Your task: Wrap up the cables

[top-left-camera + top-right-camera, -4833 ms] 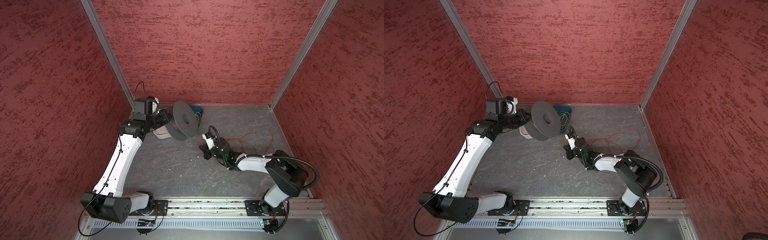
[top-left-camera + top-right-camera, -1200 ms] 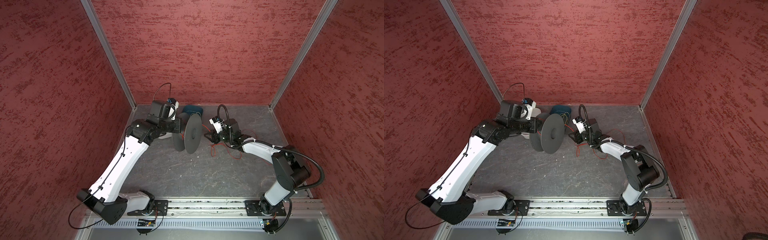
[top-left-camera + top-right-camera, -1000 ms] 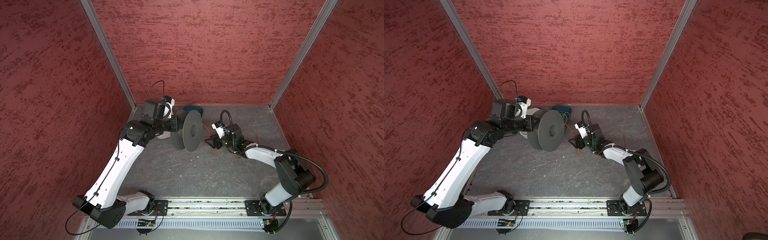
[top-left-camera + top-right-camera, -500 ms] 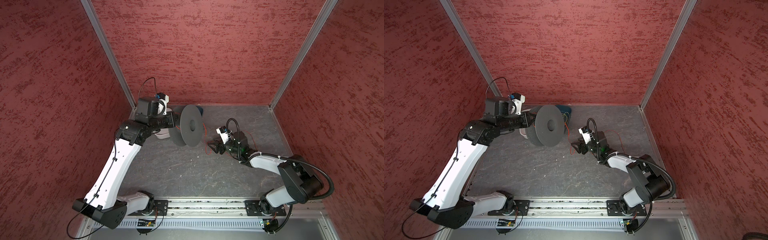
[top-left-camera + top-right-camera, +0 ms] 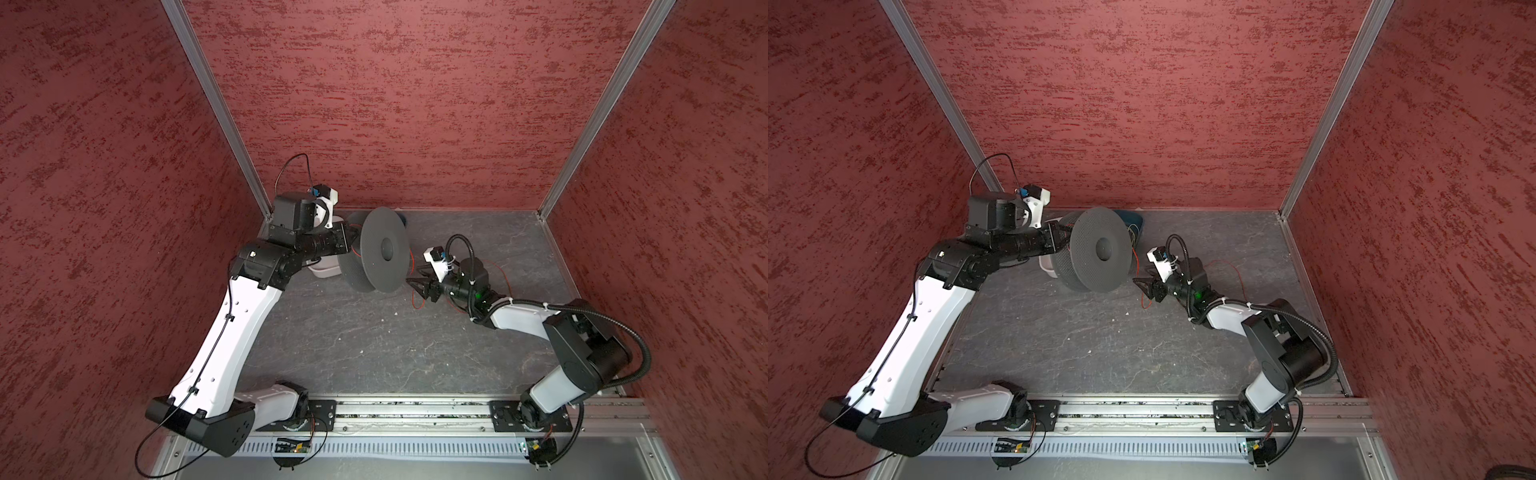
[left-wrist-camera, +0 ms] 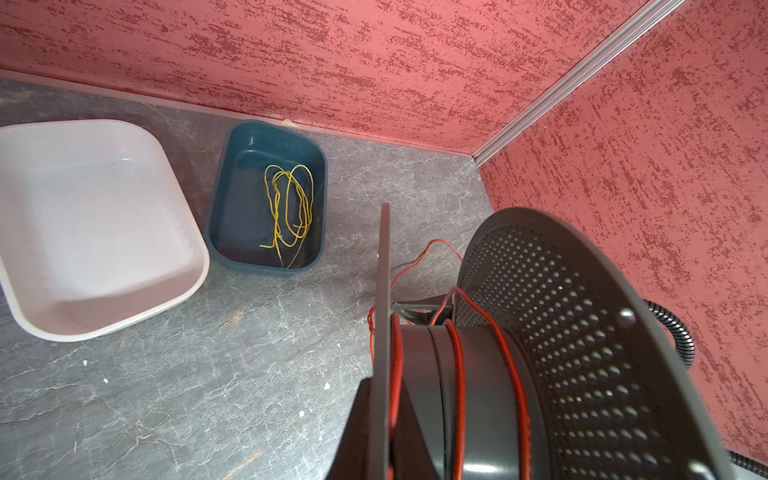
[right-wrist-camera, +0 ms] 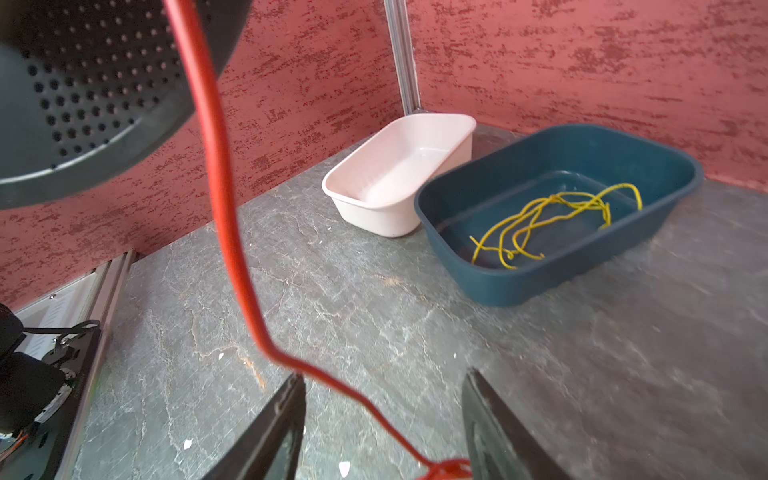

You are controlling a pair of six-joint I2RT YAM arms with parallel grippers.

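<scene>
The red cable loops a few turns round the dark spool (clamped tight in the left jaws), drops between the wide-apart right jaws, and trails on the grey counter. By the back wall: blue tub holding yellow wires, white tub, red textured walls.

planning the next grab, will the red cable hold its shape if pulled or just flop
Probably floppy: the red cable curves and kinks between the spool and the right end effector. Likely very light. It looks thin enough to slip out between the open jaws.
</scene>
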